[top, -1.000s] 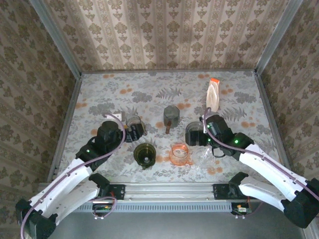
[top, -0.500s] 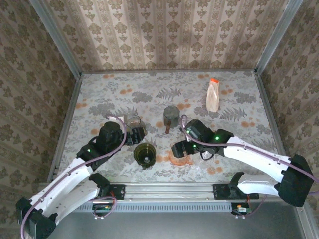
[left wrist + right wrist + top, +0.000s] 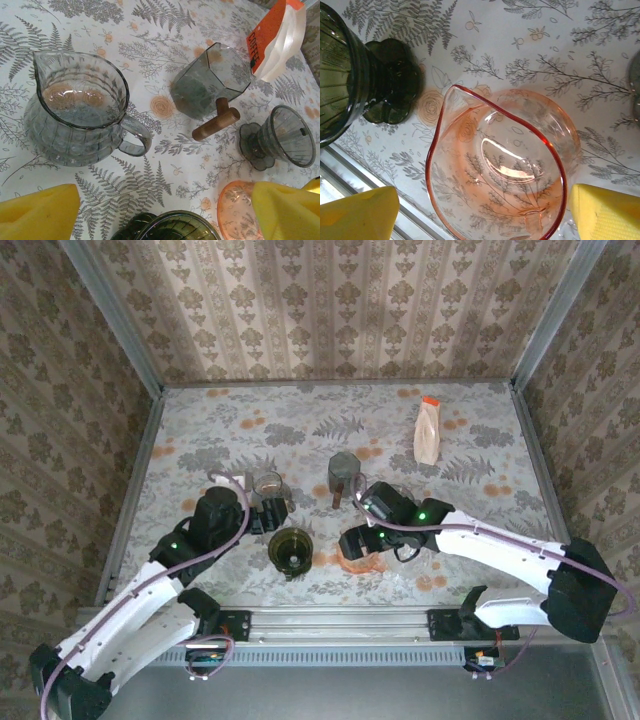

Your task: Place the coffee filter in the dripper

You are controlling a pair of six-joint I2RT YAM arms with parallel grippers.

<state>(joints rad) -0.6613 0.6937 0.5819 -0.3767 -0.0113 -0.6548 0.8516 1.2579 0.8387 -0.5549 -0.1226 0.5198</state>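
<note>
**Dripper (image 3: 291,549) with a bare cone: right arm swung in over the pink pitcher (image 3: 500,165)**

The dripper is dark green ribbed glass on a scalloped foot, and it stands upright. Within the past second the right arm has swept in from the far right. The right gripper (image 3: 481,212) now hangs over the pink pitcher, just right of the dripper, with its yellow foam pads spread wide and carrying nothing. The left gripper (image 3: 165,210), just behind and left of the dripper, has hardly shifted; its pads are also spread wide and empty.

Judgement: the sweep brings no coffee filter toward the cone, so placing has yet to begin. An orange-and-white packet (image 3: 427,432) printed "COFFE…" stands well behind and right of the dripper. It is the likeliest source of a filter, though this cannot be confirmed.

Materials:
- **Pink pitcher:** thin transparent glass with a red-tinted rim and a pinched spout.
- **Clear pitcher (image 3: 80,120):** behind and left of the dripper, ribbed glass with a loop handle.
- **Smoky cup (image 3: 210,80):** behind the dripper, angular glass with a wooden peg handle.
- **Grey glass dripper (image 3: 282,142):** stands upright on its foot, right of the dripper.
- **Tablecloth (image 3: 300,420):** matte, printed with ferns and orange blossoms.
</note>
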